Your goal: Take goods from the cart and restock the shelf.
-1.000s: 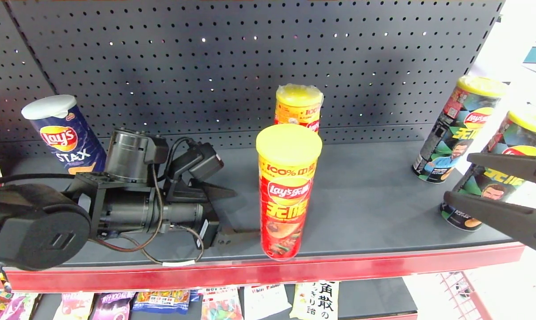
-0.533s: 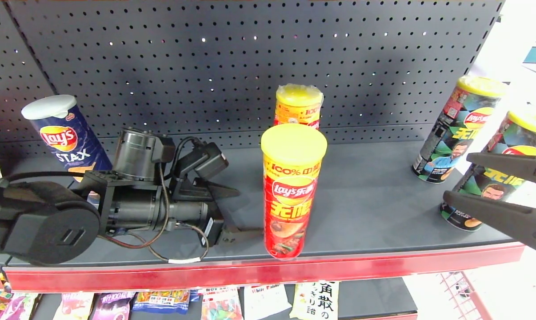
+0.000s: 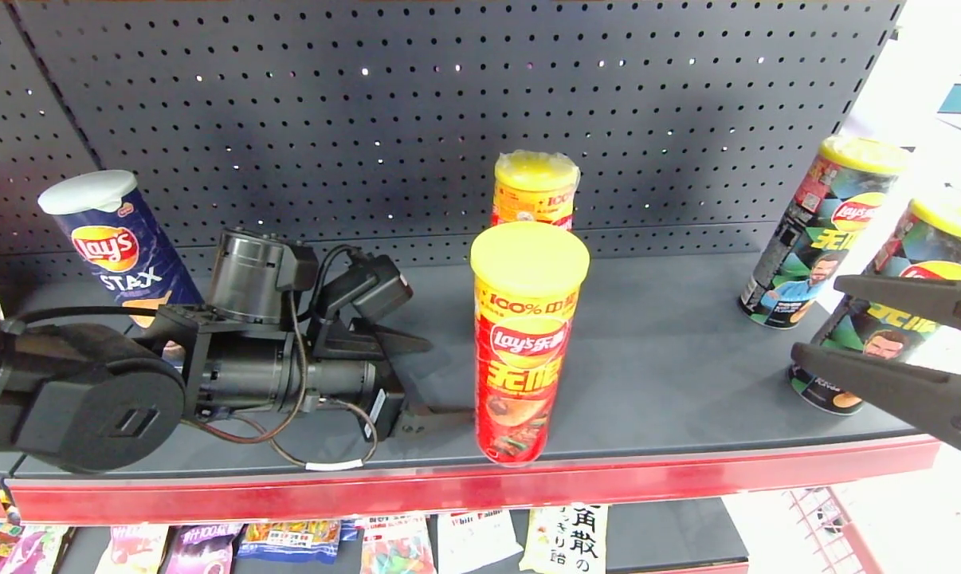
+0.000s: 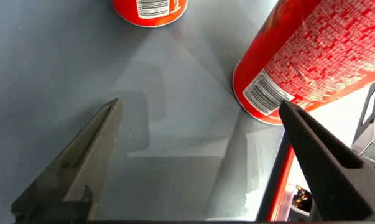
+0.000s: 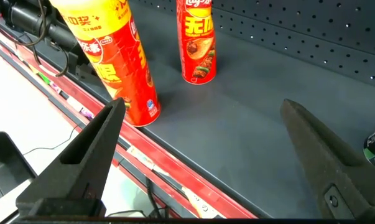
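Hard to judge any contact between the left gripper (image 3: 441,383) and the front red chip can (image 3: 524,351): lower fingertip right at the can's base, touching or just short. Spread wide and holding nothing, lying low over the grey shelf (image 3: 656,359). Standing upright near the shelf's red front lip (image 3: 608,478), that can, yellow lid on, contents hidden. From the left wrist, only its lower part (image 4: 311,56) in frame, just beyond one fingertip and outside the gap.

Partly covered by the front can: a second red chip can (image 3: 535,191), upright farther back by the pegboard panel (image 3: 449,96), lid wrapped in clear film.

Cut off at the edge and crossed by the right gripper (image 3: 823,319): a dark chip can (image 3: 895,319) at the shelf's right end. Just beside it, toward the back, another dark chip can (image 3: 823,231), in full view. Right gripper also wide apart, empty, off the shelf's right front corner.

Far left, tilted in view: a blue chip can (image 3: 118,239), base hidden behind the left arm.

Below, cut by the frame: snack packets (image 3: 393,546) on a lower shelf.
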{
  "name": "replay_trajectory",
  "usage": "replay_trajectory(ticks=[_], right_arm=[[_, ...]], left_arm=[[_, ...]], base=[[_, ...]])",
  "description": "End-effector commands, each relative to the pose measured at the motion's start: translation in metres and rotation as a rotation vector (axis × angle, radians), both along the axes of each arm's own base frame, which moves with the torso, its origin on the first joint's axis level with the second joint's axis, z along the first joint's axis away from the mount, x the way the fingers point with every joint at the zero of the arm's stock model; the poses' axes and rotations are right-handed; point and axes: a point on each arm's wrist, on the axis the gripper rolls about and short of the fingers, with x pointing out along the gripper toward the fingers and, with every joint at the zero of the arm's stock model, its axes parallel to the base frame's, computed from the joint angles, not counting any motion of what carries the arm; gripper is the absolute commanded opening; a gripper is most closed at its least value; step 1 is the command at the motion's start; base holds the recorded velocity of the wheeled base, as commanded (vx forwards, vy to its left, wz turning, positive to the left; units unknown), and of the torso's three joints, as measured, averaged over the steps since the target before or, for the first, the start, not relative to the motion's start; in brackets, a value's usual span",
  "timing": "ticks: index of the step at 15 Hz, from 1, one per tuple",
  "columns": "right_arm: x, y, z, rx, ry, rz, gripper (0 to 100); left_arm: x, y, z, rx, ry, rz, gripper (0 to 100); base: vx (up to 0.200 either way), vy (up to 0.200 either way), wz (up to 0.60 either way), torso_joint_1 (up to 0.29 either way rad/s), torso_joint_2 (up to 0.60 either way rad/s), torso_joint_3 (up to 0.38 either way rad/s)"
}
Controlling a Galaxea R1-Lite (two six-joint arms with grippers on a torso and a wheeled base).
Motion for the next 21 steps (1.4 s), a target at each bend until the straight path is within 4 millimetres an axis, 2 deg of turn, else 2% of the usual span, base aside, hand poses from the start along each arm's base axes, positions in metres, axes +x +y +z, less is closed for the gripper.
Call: replay_trajectory(ticks=[1,7,9,10,11,12,13,14,15,17,19,21], right_arm=[[0.000,0.000,0.000,-0.001,0.001,0.001,100],[0.000,0.000,-0.003,-0.007,0.010,0.001,100],[-0.002,-0.001,-0.009,-0.015,0.025,0.001,100],[-0.005,-0.003,-0.016,-0.025,0.035,-0.001,100],[-0.005,-0.003,-0.016,-0.025,0.035,-0.001,100],[-0.020,-0.012,-0.032,-0.046,0.039,-0.008,100],[-0.025,-0.015,-0.037,-0.059,0.033,-0.014,100],[-0.037,-0.023,-0.051,-0.095,0.012,-0.053,100],[-0.042,-0.028,-0.058,-0.107,0.006,-0.111,100],[-0.049,-0.042,-0.061,-0.114,-0.023,-0.342,100],[-0.046,-0.052,-0.059,-0.090,-0.019,-0.505,100],[-0.045,-0.059,-0.062,-0.081,0.001,-0.605,100]], left_arm=[[0.001,-0.001,-0.001,0.001,0.002,-0.002,100],[0.001,-0.003,0.000,-0.001,0.000,-0.006,100],[-0.003,0.007,0.008,-0.012,-0.019,0.017,100],[-0.011,0.019,0.014,-0.011,-0.039,0.056,100],[-0.011,0.019,0.014,-0.011,-0.039,0.056,100],[-0.047,0.042,0.033,0.005,-0.115,0.218,100],[-0.057,0.048,0.040,-0.013,-0.129,0.274,100],[-0.083,0.059,0.053,-0.073,-0.137,0.400,100],[-0.099,0.069,0.054,-0.070,-0.161,0.497,100],[-0.133,0.092,0.047,-0.032,-0.239,0.719,100],[-0.152,0.103,0.041,-0.074,-0.255,0.780,100],[-0.154,0.111,0.041,-0.014,-0.314,1.034,100]], base=[[0.000,0.000,0.00,0.000,0.00,0.000],[0.000,0.000,0.00,0.000,0.00,0.000],[0.000,0.000,0.00,0.000,0.00,0.000],[0.000,0.000,0.00,0.000,0.00,0.000],[0.000,0.000,0.00,0.000,0.00,0.000],[0.000,0.000,0.00,0.000,0.00,0.000],[0.000,0.000,0.00,0.000,0.00,0.000],[0.000,0.000,0.00,0.000,0.00,0.000],[0.000,0.000,0.00,0.000,0.00,0.000],[0.000,0.000,0.00,0.000,0.00,0.000],[0.000,0.000,0.00,0.000,0.00,0.000],[0.000,0.000,0.00,0.000,0.00,0.000]])
